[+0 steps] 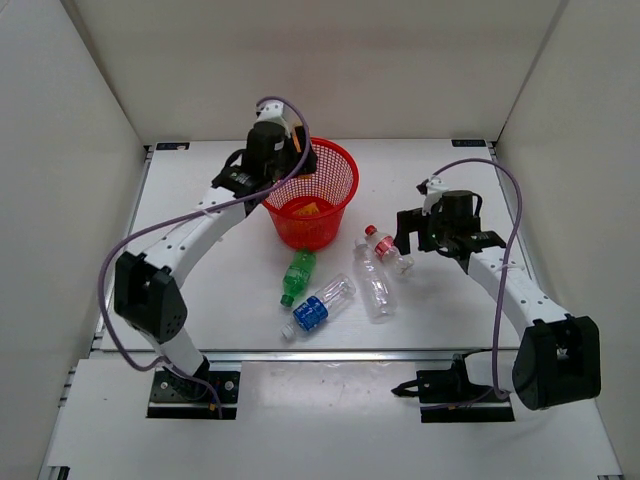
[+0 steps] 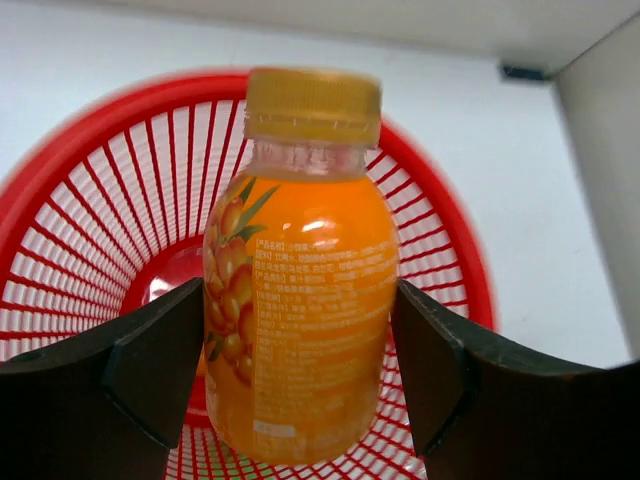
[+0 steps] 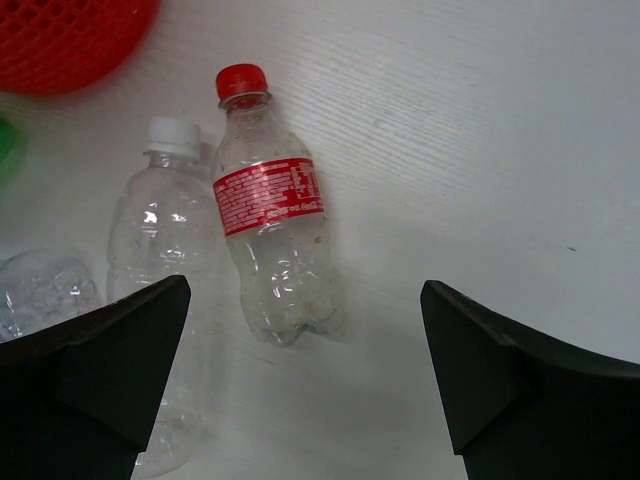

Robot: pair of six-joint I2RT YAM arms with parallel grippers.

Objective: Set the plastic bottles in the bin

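My left gripper [image 1: 290, 145] is opening to let go of an orange-filled bottle [image 2: 300, 300] with a yellow cap, upright above the red mesh bin [image 1: 340, 165], over its left side; the bin [image 2: 120, 115] lies right below in the left wrist view. A small orange thing [image 1: 308, 208] lies inside the bin. On the table lie the green bottle [image 1: 297, 275], the blue-label bottle [image 1: 320, 308], the plain clear bottle [image 1: 373, 283] and the red-cap bottle [image 1: 388, 250]. My right gripper [image 1: 440, 242] is open and empty, just right of the red-cap bottle [image 3: 270, 240].
White walls close in the table on the left, back and right. In the right wrist view the plain clear bottle [image 3: 165, 250] lies beside the red-cap one, with the bin's base [image 3: 70, 40] at the top left.
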